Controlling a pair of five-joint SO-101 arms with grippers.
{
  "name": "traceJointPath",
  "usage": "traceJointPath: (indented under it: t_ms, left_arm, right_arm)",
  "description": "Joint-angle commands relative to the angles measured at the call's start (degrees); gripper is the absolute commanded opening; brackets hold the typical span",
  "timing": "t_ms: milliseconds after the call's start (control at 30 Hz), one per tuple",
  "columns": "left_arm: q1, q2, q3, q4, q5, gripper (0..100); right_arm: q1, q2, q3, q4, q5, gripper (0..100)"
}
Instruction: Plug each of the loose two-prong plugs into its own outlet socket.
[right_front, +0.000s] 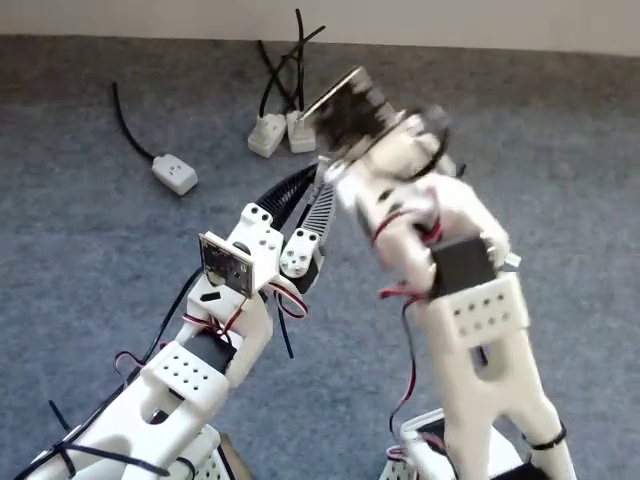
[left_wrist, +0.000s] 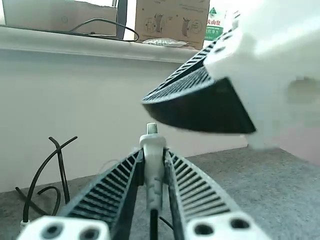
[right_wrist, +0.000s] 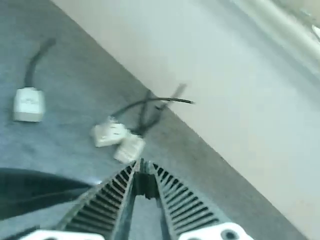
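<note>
The left gripper (left_wrist: 152, 156) has its black ribbed fingers (left_wrist: 112, 187) pinching a white plastic plug piece (left_wrist: 152, 165), which stands upright between them. The right gripper (right_wrist: 142, 172) has its fingers pressed together at the tips; whether anything sits between them cannot be told. In the high view, a white outlet socket block on a black cord (right_front: 175, 173) lies on the grey carpet (right_front: 90, 260) at upper left. 2 more white blocks on black cords (right_front: 267, 133) (right_front: 300, 130) lie just beside each other at upper centre, near the pale wall (right_front: 450, 20).
</note>
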Motion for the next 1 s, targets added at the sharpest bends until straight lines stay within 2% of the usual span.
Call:
traceJointPath:
  t_ms: [0, 233, 467, 667, 967]
  left_arm:
    - [-0.3, -1.1, -0.6, -0.7, 0.4, 1]
    - [-0.4, -1.1, -0.6, -0.7, 0.4, 1]
    - [-0.7, -1.1, -0.6, -0.8, 0.4, 1]
    - [-0.7, -1.1, -0.6, -0.8, 0.4, 1]
    - [-0.8, -1.1, -0.6, -0.8, 0.4, 1]
  right_arm:
    - [-4.3, -2.5, 0.9, 0.2, 0.7, 0.7]
    - [-2.2, 2.1, 0.9, 0.0, 5.3, 0.7]
    - [6.2, 13.6, 0.0, -9.0, 5.3, 0.7]
    - [9.5, 21.1, -7.3, -5.8, 5.2, 0.7]
    - [12.7, 21.2, -9.8, -4.6, 5.1, 0.7]
